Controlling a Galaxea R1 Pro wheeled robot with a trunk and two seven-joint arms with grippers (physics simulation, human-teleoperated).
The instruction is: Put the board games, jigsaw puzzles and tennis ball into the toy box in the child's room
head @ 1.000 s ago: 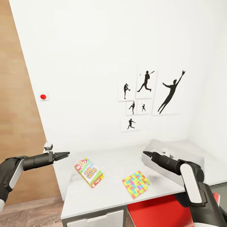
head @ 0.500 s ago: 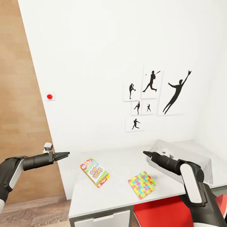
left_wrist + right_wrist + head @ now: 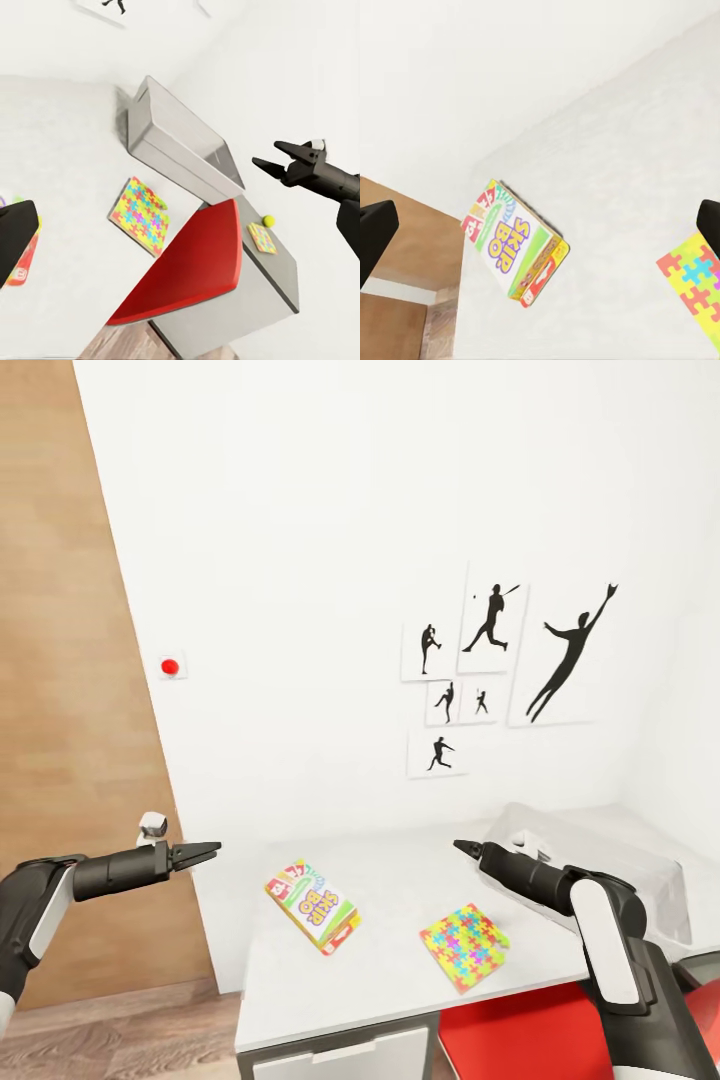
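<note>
A Skip-Bo board game lies flat on the white table, with a colourful jigsaw puzzle to its right. The grey toy box stands at the table's right end. In the left wrist view a tennis ball and a second puzzle lie on the table past the toy box. My left gripper hangs open off the table's left end. My right gripper is open above the table, between the puzzle and the toy box. Both hold nothing.
A red chair is tucked under the table's front right. A wooden door is at the left. Behind the table, the white wall carries silhouette pictures and a red button.
The whole picture has shifted right across the frames, so the camera has moved. Both arms hold the same pose and the things on the table lie as before.
</note>
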